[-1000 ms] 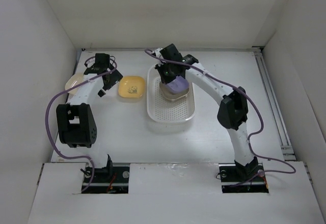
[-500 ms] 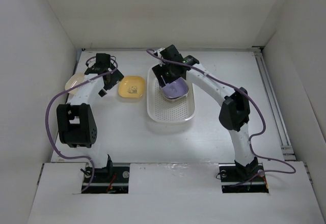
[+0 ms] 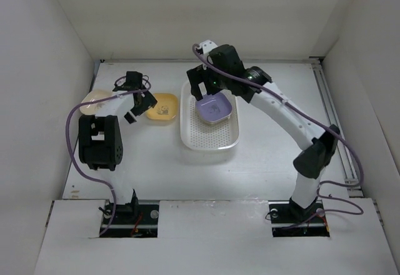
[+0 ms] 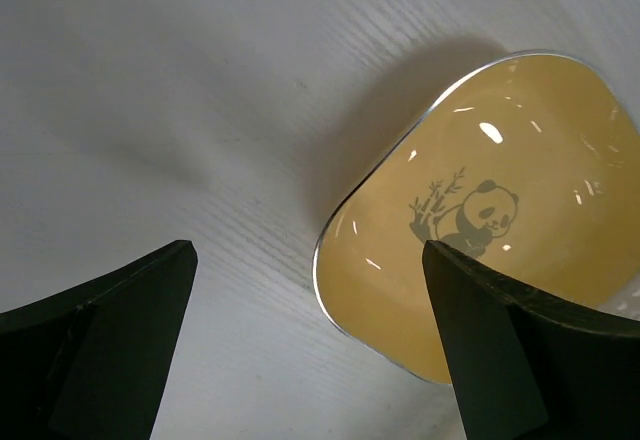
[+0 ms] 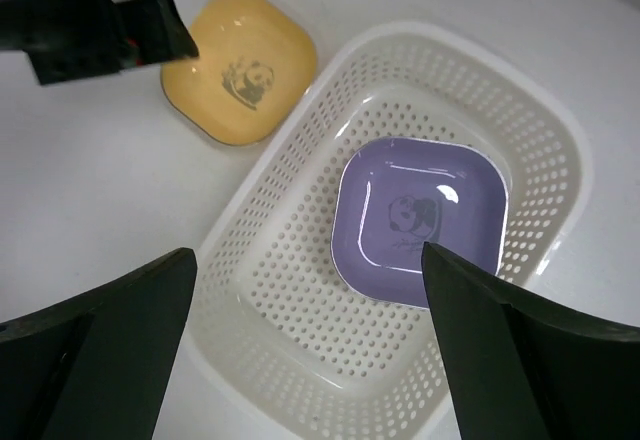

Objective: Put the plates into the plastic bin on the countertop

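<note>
Centrally, panda print [image 4: 468, 222] on yellow plate [image 4: 560, 140]

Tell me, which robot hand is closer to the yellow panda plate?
Left. The left gripper hangs open right beside the yellow plate. The right gripper is farther off, open above the lavender plate inside the plastic bin.

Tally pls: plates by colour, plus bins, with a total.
Lavender plate: 1
Yellow plate: 1
Cream plate: 2
White plastic bin: 1
Total: 5 (4 plates, 1 bin). A cream plate lies under the lavender one.
</note>
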{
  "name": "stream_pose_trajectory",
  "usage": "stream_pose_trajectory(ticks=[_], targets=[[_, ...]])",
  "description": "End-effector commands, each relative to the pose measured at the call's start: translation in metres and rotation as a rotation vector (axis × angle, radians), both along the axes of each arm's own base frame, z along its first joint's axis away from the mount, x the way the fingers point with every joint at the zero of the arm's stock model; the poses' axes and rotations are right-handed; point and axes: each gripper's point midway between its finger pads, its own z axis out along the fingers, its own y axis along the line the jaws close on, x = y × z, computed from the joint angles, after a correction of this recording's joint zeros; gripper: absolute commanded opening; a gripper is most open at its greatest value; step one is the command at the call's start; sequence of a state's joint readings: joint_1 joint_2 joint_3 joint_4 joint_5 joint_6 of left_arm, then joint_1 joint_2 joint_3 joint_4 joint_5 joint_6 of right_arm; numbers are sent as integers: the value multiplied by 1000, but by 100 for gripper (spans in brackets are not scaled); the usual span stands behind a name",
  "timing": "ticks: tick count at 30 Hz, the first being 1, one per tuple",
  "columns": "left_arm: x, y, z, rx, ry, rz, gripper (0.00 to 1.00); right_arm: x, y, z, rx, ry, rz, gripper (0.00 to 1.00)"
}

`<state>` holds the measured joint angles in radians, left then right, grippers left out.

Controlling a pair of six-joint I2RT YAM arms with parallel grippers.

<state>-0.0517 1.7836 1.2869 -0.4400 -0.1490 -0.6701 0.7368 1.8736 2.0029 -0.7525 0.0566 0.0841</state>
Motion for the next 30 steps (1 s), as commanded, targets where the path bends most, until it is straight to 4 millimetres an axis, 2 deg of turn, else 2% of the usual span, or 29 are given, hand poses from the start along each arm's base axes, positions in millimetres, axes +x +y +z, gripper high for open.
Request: stream_pose_trajectory(ticks=[1,3,4,5,6,9,10,11,13,14,16,17,18,20,21,22,23,24,25,27,28,29,30], targets=[[9,-2,-13,6,16,3,95,-6,-3,43,106,-89,-3,100],[5,-2,-24,4,51,11,87,-13,-3,41,106,-88,6,100],[1,-2,-33,5,69,11,77,-15,-7,45,108,-98,-2,100],[2,-2,-33,0,67,22,76,-15,-7,45,108,-98,-2,100],[-3,-2,-42,1,92,22,61,-16,-8,47,115,-105,-2,100],[-8,0,-50,7,129,37,25,-20,-12,53,122,-113,-2,100],[-6,3,-46,24,124,54,3,-20,-12,53,122,-113,-2,100],[-5,5,-40,29,116,72,0,-20,-15,57,124,-123,-11,100],[-2,15,-21,70,74,113,0,-19,-21,59,128,-124,-32,100],[3,17,-5,72,26,139,0,-20,-25,58,126,-131,-43,100],[7,17,40,79,-82,157,0,-21,-33,64,146,-137,-62,100],[10,13,55,72,-129,150,0,-19,-39,59,146,-129,-87,100],[14,14,89,59,-219,168,0,-21,-43,57,139,-129,-96,100],[12,10,114,34,-278,183,0,-22,-57,69,177,-154,-154,100],[10,7,125,8,-305,182,0,-17,-71,58,165,-138,-195,100],[4,3,142,-14,-353,189,0,-20,-80,68,195,-156,-213,100],[7,-3,157,-47,-409,203,0,-19,-86,69,214,-153,-236,100],[4,-12,161,-75,-421,199,0,-15,-98,64,220,-148,-270,100],[-1,-32,171,-110,-448,174,0,-14,-105,65,231,-152,-296,100],[-1,-56,181,-150,-493,206,0,-17,-118,76,279,-167,-334,100],[-2,-72,189,-167,-519,206,0,-16,-129,73,277,-165,-366,100],[-9,-106,187,-190,-509,159,0,-21,-136,81,299,-179,-378,100],[-10,-122,188,-212,-509,166,0,-24,-138,86,312,-192,-377,100]])
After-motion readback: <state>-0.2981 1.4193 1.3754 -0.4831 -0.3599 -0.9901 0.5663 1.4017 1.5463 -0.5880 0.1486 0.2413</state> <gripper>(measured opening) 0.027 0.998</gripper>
